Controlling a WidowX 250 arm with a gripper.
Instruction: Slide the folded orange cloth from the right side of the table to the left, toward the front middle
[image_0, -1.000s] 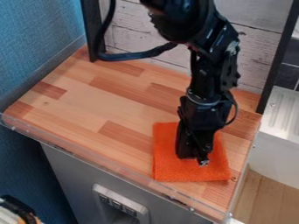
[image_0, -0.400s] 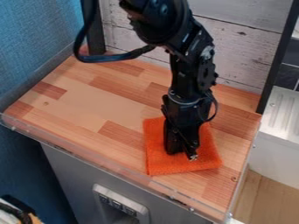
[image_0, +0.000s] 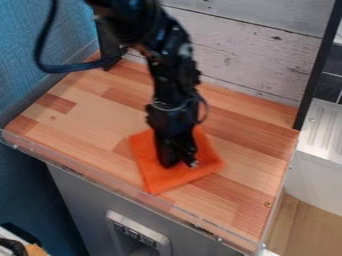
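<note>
The black gripper (image_0: 178, 164) points down onto an orange cloth (image_0: 160, 181) near the middle of the wooden counter, its tips resting at or just over the cloth's central part. The cloth lies flat and turned at an angle, one corner toward the counter's front edge. Part of it is hidden behind the gripper. How the cloth and the tips meet underneath cannot be made out.
The wooden counter (image_0: 87, 117) has a clear raised strip (image_0: 120, 183) along its front edge. White plank boards (image_0: 247, 55) rise behind, with a black post (image_0: 317, 65) at the right. A blue wall (image_0: 33, 55) stands at the left.
The gripper has moved left and slightly back across the counter. The orange cloth has slid the same way with it and has turned somewhat.
</note>
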